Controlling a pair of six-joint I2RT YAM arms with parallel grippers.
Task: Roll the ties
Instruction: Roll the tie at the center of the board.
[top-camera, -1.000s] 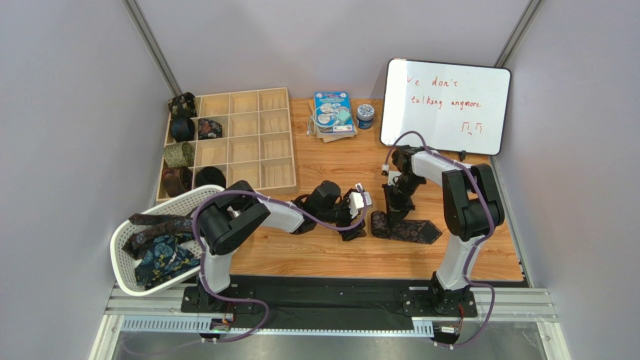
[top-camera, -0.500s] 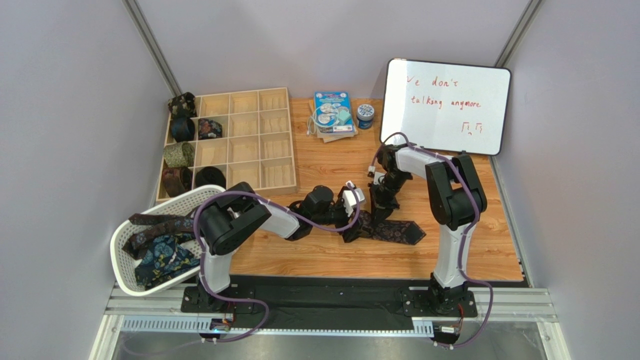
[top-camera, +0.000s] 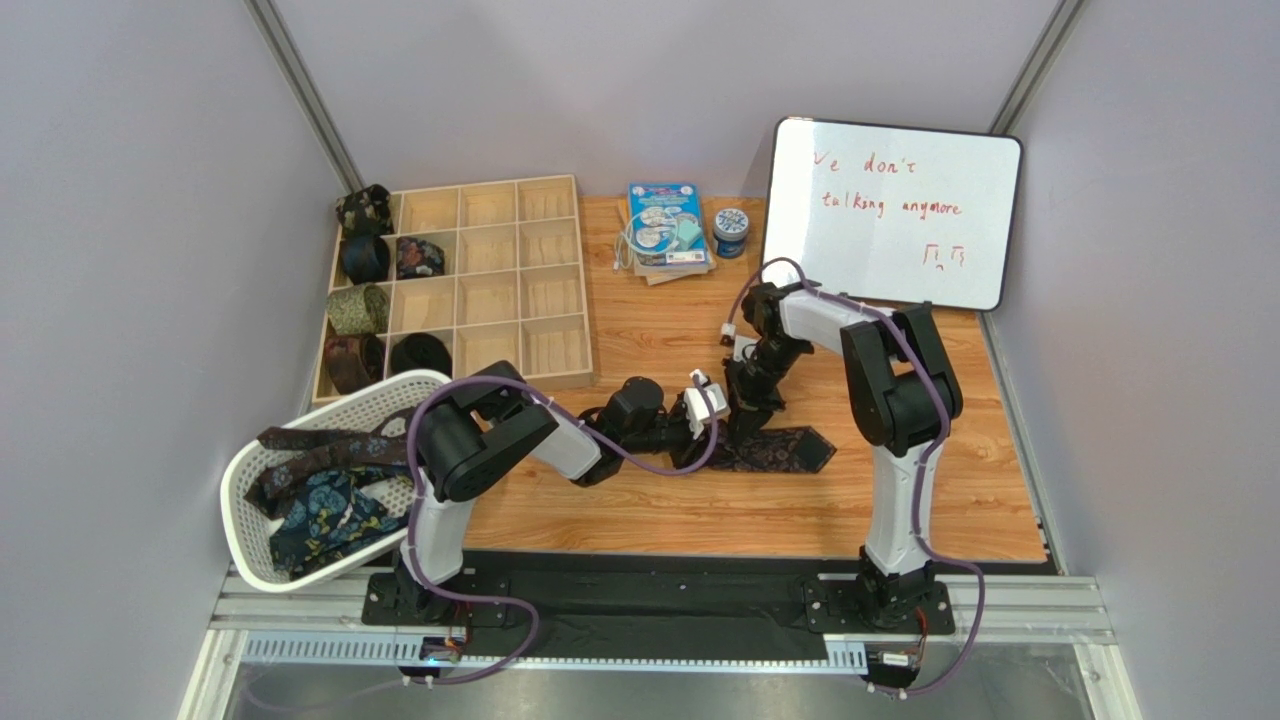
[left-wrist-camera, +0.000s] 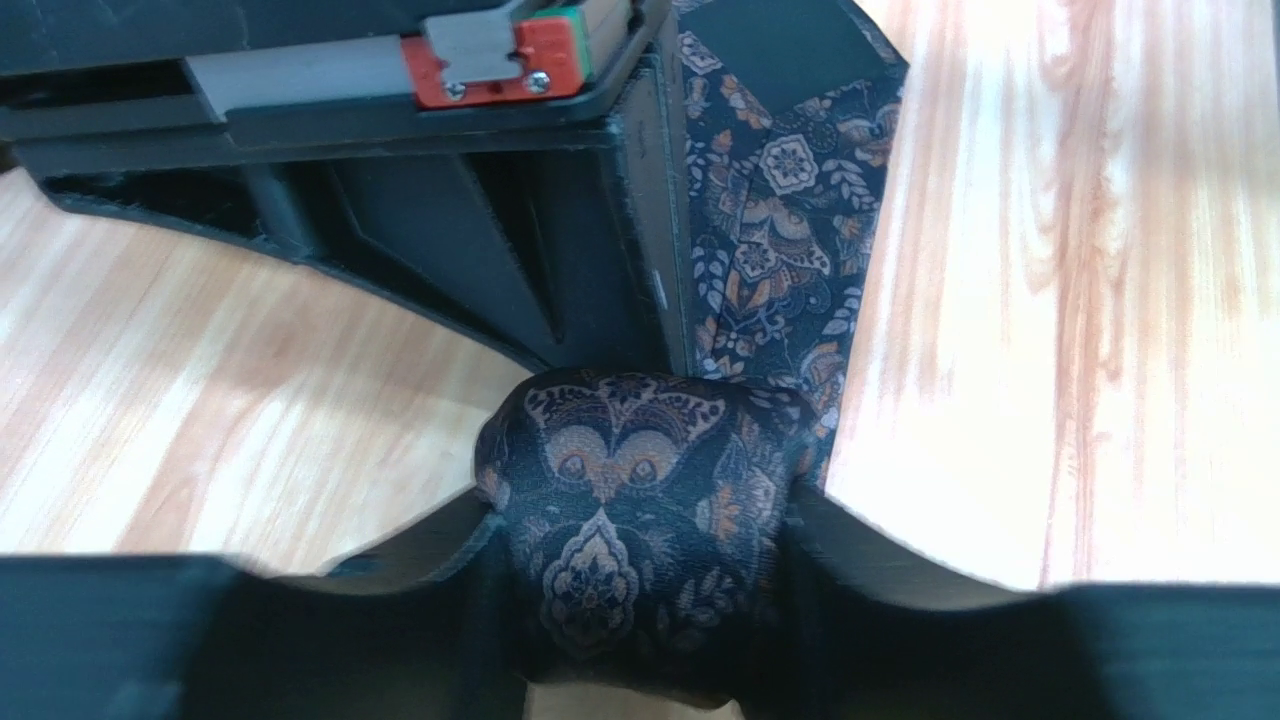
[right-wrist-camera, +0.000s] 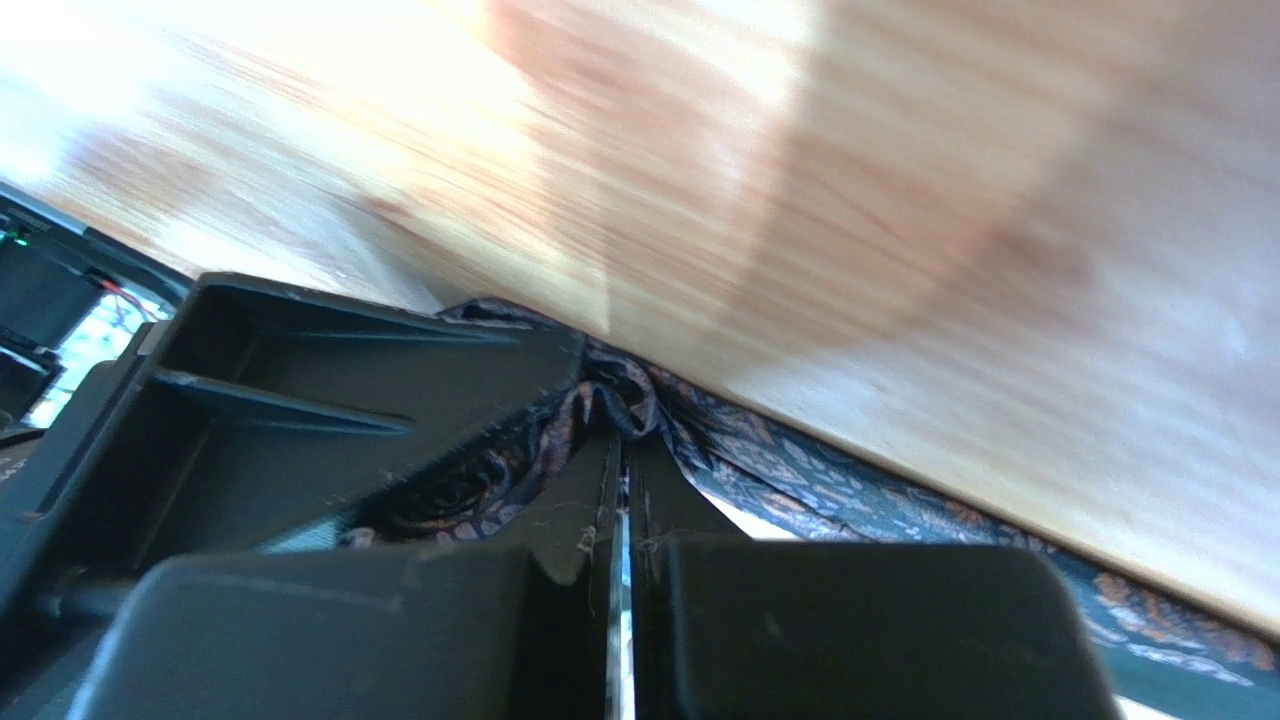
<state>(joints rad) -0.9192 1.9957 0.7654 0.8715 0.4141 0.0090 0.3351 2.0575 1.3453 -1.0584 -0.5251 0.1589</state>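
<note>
A dark paisley tie (top-camera: 777, 447) lies on the wooden table, its pointed end to the right and its left end rolled into a coil (left-wrist-camera: 639, 525). My left gripper (top-camera: 706, 437) has a finger pressed against each side of that coil (left-wrist-camera: 639, 558). My right gripper (top-camera: 747, 395) comes down from the far side. It is shut, with tie fabric bunched and pinched at its tips (right-wrist-camera: 624, 425). The flat strip (left-wrist-camera: 781, 195) runs away from the coil beside the right gripper's black body (left-wrist-camera: 451, 225). More ties (top-camera: 323, 488) lie loose in the white basket (top-camera: 253, 528).
A wooden compartment tray (top-camera: 504, 285) at the back left holds several rolled ties (top-camera: 361, 263) in its left cells. A blue packet (top-camera: 669, 225), a small tin (top-camera: 732, 230) and a whiteboard (top-camera: 891, 213) stand at the back.
The right gripper has moved left and dragged the tie toward the left gripper. The left jaws, wide a moment ago, have closed in around the coil.
</note>
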